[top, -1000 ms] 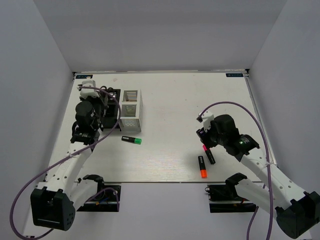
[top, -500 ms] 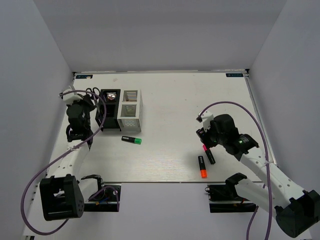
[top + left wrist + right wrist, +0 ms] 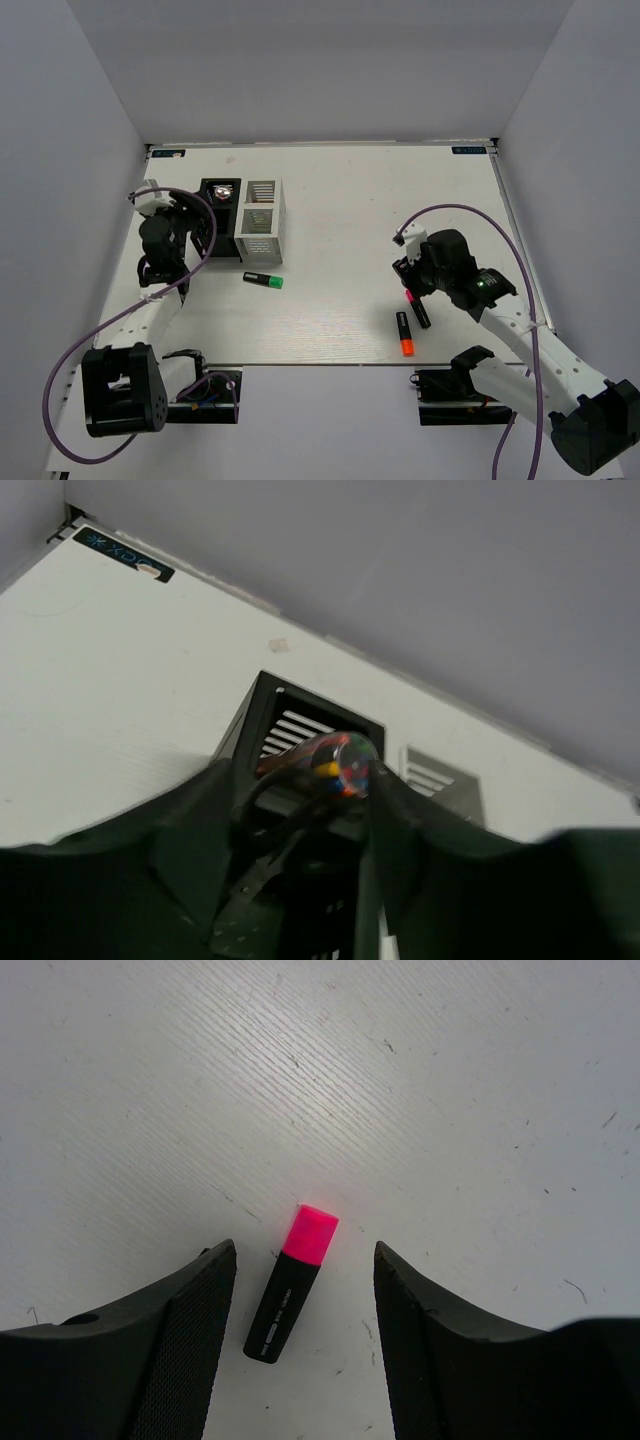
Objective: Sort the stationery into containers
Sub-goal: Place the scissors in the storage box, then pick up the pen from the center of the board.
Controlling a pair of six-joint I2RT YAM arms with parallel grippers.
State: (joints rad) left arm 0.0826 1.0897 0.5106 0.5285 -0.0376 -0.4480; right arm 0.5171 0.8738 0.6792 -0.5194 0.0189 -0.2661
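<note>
My left gripper (image 3: 200, 232) (image 3: 305, 790) is open at the left side of the black container (image 3: 221, 208) (image 3: 290, 715). The black-handled scissors (image 3: 285, 810) stand between its fingers, handle loops up, beside a clear tube of coloured bits (image 3: 345, 763). The white container (image 3: 262, 221) (image 3: 440, 778) stands right of the black one. My right gripper (image 3: 408, 283) (image 3: 305, 1250) hangs open just above a pink-capped black marker (image 3: 417, 310) (image 3: 293, 1280) lying on the table between its fingers. An orange-capped marker (image 3: 404, 334) lies nearby. A green-capped marker (image 3: 263, 281) lies in front of the white container.
The white table (image 3: 340, 210) is boxed in by grey walls on three sides. Purple cables loop off both arms. The two arm bases sit at the near edge.
My left arm swung left off the black container, then came back to its left side, and its jaws went from shut to open. The right arm has not moved.
</note>
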